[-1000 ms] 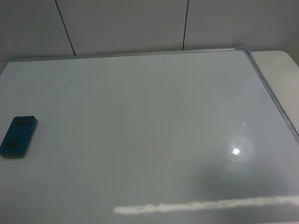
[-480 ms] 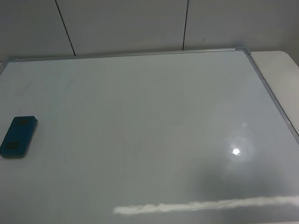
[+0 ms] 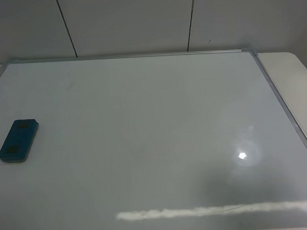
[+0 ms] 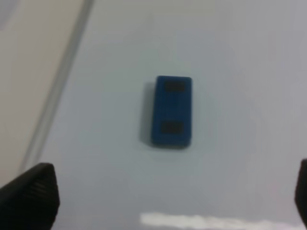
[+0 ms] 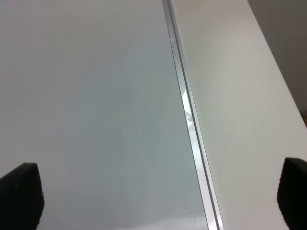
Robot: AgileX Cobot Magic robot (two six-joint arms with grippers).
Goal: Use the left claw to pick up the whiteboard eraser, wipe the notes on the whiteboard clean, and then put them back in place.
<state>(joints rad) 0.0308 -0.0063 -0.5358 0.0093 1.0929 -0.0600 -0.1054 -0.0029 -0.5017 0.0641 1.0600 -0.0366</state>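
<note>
The whiteboard (image 3: pixel 143 121) lies flat and fills most of the exterior view. No marker notes show on it. The teal-blue whiteboard eraser (image 3: pixel 19 140) lies on the board near its left edge, untouched. In the left wrist view the eraser (image 4: pixel 172 111) lies ahead of my left gripper (image 4: pixel 165 203), clear of it. The gripper's black fingertips (image 4: pixel 31 196) stand wide apart and hold nothing. My right gripper (image 5: pixel 156 199) is open and empty above the board's right frame (image 5: pixel 189 120). Neither arm shows in the exterior view.
The beige table (image 3: pixel 293 79) shows to the right of the board, and in the right wrist view (image 5: pixel 240 96). A grey panelled wall (image 3: pixel 131 22) stands behind. A bright glare strip (image 3: pixel 218 210) lies along the board's front edge.
</note>
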